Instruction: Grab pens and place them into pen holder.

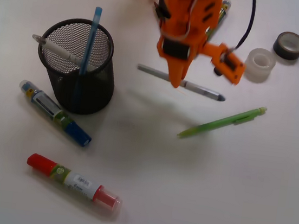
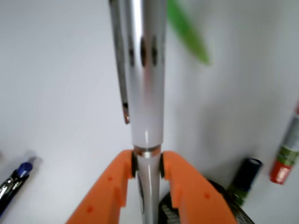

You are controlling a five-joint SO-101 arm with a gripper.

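Note:
My orange gripper is shut on the silver-grey pen, which lies level across its tips to the right of the pen holder. Close up, the fingers clamp the silver pen on both sides. The black mesh pen holder stands at the left with a light blue pen and a clear pen in it. A lime green pen lies on the table to the lower right of the gripper. A dark blue pen shows at the wrist view's left edge.
Two fat markers lie in front of the holder, one blue-ended and one red. A clear tape roll and a dark tape roll sit at the back right. The white table fills the view.

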